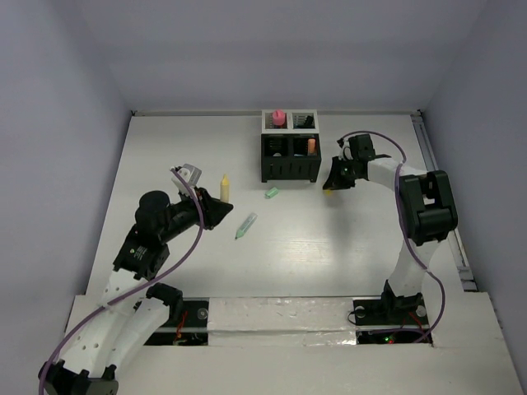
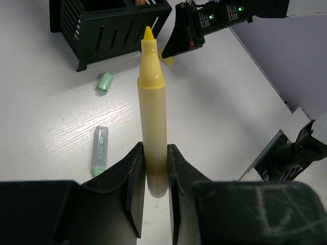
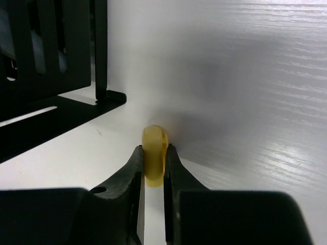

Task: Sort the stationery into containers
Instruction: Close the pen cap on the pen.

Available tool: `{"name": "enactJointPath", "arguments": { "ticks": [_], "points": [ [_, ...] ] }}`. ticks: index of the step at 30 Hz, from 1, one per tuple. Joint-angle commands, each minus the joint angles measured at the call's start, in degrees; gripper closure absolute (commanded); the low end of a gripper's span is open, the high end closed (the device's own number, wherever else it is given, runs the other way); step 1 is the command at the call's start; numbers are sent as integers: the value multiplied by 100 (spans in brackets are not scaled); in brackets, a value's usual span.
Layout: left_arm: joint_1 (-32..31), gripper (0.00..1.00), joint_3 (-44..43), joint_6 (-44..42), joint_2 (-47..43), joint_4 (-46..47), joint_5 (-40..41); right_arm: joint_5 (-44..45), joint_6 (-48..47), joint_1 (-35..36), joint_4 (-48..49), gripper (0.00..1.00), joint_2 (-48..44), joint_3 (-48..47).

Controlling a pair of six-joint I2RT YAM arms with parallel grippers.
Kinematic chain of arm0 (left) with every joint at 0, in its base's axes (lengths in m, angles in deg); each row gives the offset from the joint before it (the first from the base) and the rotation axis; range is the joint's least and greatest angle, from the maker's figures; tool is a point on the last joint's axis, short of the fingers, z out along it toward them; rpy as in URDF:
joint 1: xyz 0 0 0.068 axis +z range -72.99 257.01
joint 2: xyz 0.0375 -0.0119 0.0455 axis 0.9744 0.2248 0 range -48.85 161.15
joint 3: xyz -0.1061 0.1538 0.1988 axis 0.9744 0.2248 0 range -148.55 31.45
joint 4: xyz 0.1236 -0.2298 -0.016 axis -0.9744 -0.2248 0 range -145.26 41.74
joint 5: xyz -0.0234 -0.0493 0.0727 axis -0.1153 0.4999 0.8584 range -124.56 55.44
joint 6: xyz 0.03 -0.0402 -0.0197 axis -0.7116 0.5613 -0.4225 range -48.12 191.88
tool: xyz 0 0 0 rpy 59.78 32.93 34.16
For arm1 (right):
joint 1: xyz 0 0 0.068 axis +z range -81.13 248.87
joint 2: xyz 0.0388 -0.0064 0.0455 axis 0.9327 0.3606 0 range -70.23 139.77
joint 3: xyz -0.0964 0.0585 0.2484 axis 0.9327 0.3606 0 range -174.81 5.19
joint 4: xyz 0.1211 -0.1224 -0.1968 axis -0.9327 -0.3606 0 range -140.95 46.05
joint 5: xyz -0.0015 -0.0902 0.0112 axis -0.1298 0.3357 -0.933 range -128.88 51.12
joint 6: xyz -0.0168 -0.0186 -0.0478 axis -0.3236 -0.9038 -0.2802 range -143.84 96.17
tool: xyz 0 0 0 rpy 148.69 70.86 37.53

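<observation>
Left fingers (image 2: 130, 189) pinch a yellow marker (image 2: 153, 117) (tip uncapped), right fingers (image 3: 132, 178) pinch a yellow cap (image 3: 154, 153).

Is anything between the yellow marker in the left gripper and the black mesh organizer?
Only a small green cap on the table before the black mesh organizer; the yellow marker in the left gripper should pass above it.

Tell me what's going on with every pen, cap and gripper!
yellow marker, uncapped, clamped in left gripper
yellow cap, pinched in right gripper beside organizer
green marker, lying loose on table
green cap, lying loose near organizer
pink tube, upright in organizer, white part
orange marker, standing in organizer, black part
</observation>
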Motion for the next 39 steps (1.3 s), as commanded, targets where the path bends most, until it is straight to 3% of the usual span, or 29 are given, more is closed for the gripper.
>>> {"name": "enactJointPath", "arguments": {
  "ticks": [1,10,14,19,23,28,39],
  "points": [
    [-28,100,-47,-86,48,193,-134,94,222,-29,167,96,-123,-49],
    [-28,100,-82,177,259,526,-783,-406,767,23,1053,100,-1633,1338],
    [-28,100,41,713,329,1386,-1355,-853,1353,480,2010,100,-2879,2138],
    [-28,100,269,1852,365,2941,-2330,-812,1936,1832,3732,100,-3665,2421],
    [-28,100,270,2243,339,3900,-2586,-697,2689,2256,5183,100,-3727,2210],
    [-28,100,252,1989,365,3849,-2577,-855,3438,2457,6651,100,-3271,1771],
    [78,100,375,2023,409,3805,-2639,-1031,4168,2950,7998,100,-2409,725]
  ]
}}
